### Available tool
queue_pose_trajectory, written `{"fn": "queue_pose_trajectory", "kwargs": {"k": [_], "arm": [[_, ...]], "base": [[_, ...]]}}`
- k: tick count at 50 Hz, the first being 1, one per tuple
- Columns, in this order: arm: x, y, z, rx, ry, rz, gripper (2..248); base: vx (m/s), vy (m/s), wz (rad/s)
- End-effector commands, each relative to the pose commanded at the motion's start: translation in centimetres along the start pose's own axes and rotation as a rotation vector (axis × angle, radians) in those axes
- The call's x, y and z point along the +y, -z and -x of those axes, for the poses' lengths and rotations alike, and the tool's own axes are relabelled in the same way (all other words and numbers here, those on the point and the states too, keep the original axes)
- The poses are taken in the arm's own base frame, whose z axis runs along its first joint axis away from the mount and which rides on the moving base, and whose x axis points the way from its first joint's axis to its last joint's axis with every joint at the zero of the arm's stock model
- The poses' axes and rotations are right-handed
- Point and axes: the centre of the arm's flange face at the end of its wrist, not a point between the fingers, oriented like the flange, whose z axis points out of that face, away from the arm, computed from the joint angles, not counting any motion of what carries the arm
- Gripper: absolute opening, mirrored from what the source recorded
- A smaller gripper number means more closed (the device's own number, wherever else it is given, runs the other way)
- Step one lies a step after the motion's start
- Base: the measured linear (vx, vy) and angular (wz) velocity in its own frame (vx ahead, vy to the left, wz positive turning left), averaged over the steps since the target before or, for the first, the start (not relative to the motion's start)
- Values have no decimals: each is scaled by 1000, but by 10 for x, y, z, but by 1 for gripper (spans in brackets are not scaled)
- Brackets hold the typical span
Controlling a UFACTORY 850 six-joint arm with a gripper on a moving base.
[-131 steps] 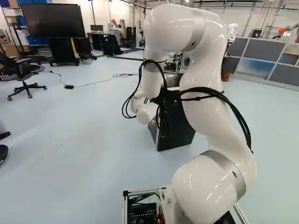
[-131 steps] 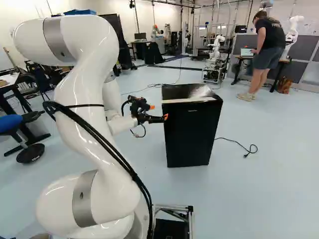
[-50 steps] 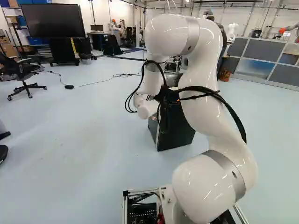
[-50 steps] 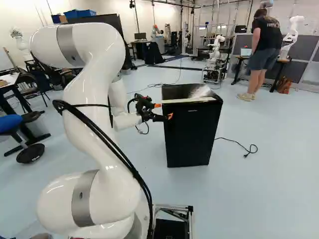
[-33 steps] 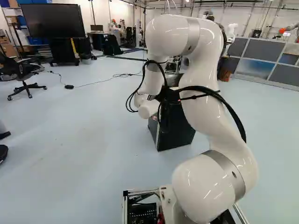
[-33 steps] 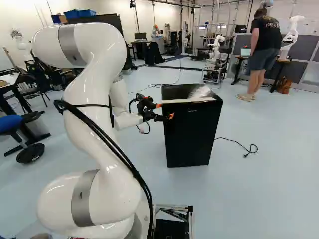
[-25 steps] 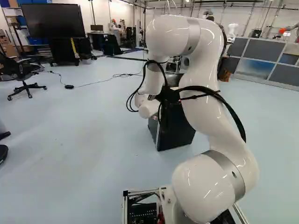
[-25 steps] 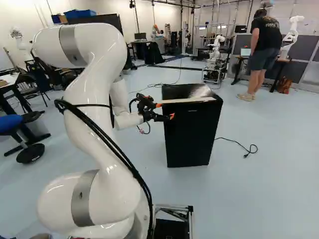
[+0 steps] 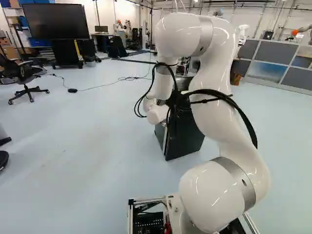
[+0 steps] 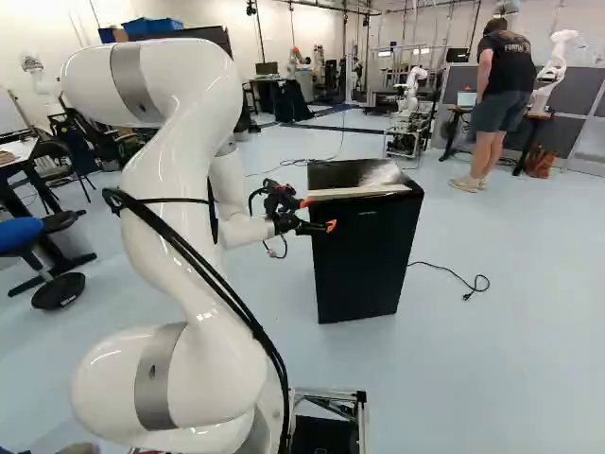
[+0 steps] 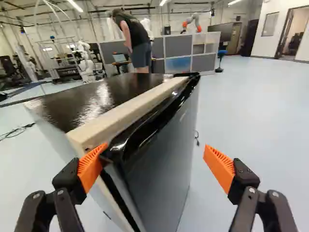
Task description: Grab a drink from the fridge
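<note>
The black fridge (image 10: 367, 255) stands upright beyond my arm, with a pale strip along its top front edge; no drink is visible. In the right base view my gripper (image 10: 318, 215) is at the fridge's near upper corner. In the wrist view the gripper (image 11: 153, 164) stands wide open. One orange pad (image 11: 91, 166) is at the top corner of the fridge door (image 11: 157, 159), seemingly touching its edge. The other pad (image 11: 219, 166) is out in front of the door, apart from it. Whether the door is ajar I cannot tell.
A loose cable (image 10: 458, 279) lies on the floor beside the fridge. An office chair (image 9: 24, 78) and a large screen (image 9: 56, 22) are at the left of the left base view. Another robot (image 10: 408, 104) stands farther back.
The gripper has moved slightly, rightward and down in the right base view. The fridge has shifted a little on the floor toward the base, while the background is unchanged. The gripper has stayed open.
</note>
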Motion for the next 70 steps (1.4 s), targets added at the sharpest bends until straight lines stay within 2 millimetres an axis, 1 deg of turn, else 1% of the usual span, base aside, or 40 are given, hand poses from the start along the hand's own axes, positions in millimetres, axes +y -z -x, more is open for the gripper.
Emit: {"fn": "queue_pose_trajectory", "kwargs": {"k": [14,54,56,64,70], "arm": [[31,10,-3,-12,12,70,247],[118,52,-9,-43,62,248,247],[118,52,-9,-43,62,248,247],[133,57,-10,-41,69,289,247],[137,58,-11,-39,70,300,247]], "base": [[0,0,0],[0,0,0],[0,0,0],[0,0,0],[0,0,0]]}}
